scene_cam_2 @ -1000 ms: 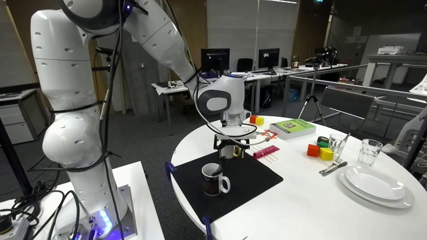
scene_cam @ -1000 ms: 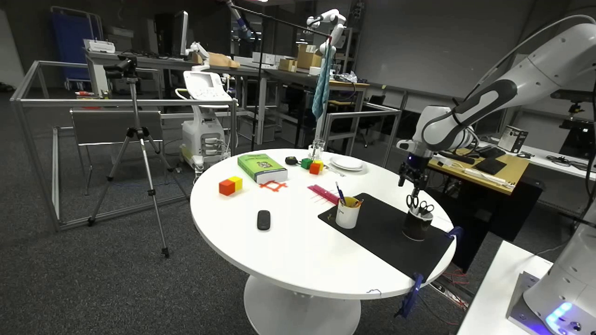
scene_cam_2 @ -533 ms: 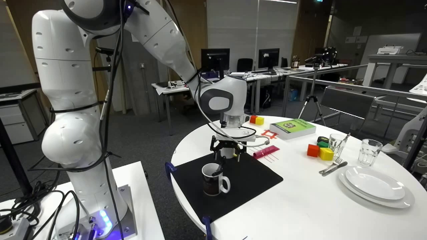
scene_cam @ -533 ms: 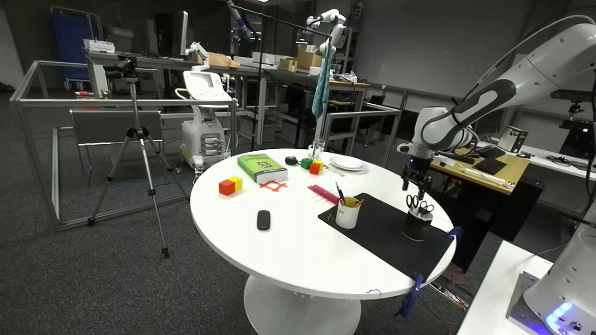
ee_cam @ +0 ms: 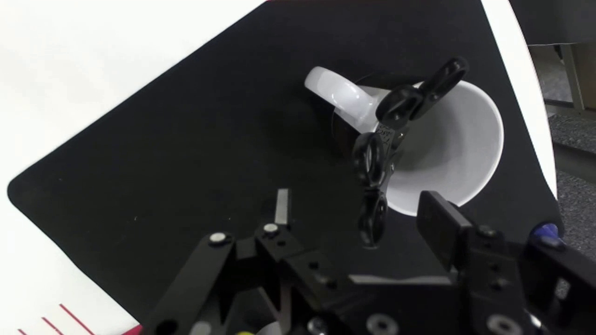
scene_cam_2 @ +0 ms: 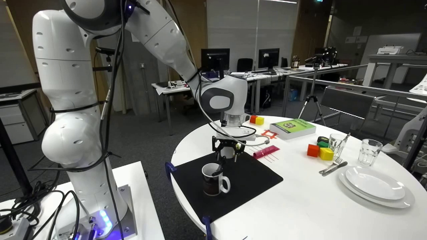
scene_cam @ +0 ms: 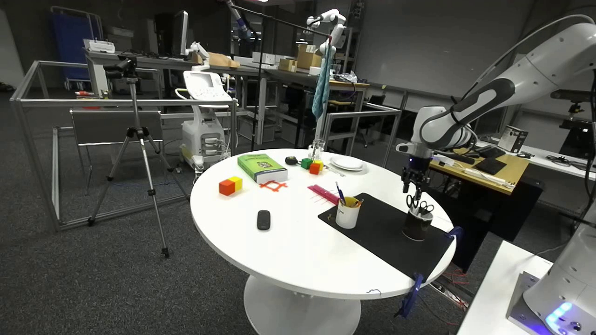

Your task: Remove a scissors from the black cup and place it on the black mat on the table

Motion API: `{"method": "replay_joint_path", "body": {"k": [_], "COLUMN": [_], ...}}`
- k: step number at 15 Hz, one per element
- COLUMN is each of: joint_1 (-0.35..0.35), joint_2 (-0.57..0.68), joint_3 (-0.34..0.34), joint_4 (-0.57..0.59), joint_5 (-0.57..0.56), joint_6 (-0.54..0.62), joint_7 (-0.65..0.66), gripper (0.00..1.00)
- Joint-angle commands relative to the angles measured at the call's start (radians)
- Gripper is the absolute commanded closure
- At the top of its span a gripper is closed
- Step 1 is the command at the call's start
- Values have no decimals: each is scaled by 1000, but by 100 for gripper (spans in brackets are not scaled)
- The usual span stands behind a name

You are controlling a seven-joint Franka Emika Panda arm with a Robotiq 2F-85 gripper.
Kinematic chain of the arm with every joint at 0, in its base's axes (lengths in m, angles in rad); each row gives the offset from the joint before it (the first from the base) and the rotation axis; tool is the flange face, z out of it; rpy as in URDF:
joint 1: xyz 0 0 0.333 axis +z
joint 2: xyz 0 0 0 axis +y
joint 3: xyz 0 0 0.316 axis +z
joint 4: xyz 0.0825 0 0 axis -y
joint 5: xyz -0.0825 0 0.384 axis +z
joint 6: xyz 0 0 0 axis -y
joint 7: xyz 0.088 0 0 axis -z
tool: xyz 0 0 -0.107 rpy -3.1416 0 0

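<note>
The black cup (scene_cam: 416, 228) stands upright on the black mat (scene_cam: 377, 228); in an exterior view its white handle and rim show on the dark cup (scene_cam_2: 210, 186). The wrist view shows its white inside (ee_cam: 458, 139). Two black-handled scissors stand in it, handles up: one pair (ee_cam: 370, 163) leans toward my gripper, the other pair (ee_cam: 400, 107) leans across the rim near the cup's handle. My gripper (ee_cam: 361, 217) is open just above the cup. The near scissors' lower handle loop appears between the fingers, touching neither. The gripper (scene_cam_2: 227, 157) also shows in an exterior view.
A cream cup with pens (scene_cam: 348, 216) stands on the mat's edge, partly behind the gripper in an exterior view. Blue clamps (scene_cam: 409, 298) grip the table edge. A pink roll (scene_cam_2: 266, 151), a green book (scene_cam_2: 293, 128), colored blocks (scene_cam_2: 319, 151) and plates (scene_cam_2: 375, 185) lie farther off.
My gripper has shifted and turned slightly above the cup, and its fingers look a little closer together than half a second ago. Cup and scissors have not moved.
</note>
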Motion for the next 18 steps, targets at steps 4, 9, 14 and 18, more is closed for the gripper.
{"method": "replay_joint_path", "body": {"k": [4, 9, 14, 18], "joint_1": [-27, -24, -26, -28], "joint_2": [23, 22, 11, 10], "joint_3": [24, 23, 21, 18], "joint_4": [34, 53, 88, 117], "joint_5": [7, -14, -12, -17], "joint_6": [-31, -82, -200, -273], "joint_7": [-24, -7, -13, -10], "gripper": [81, 98, 98, 98]}}
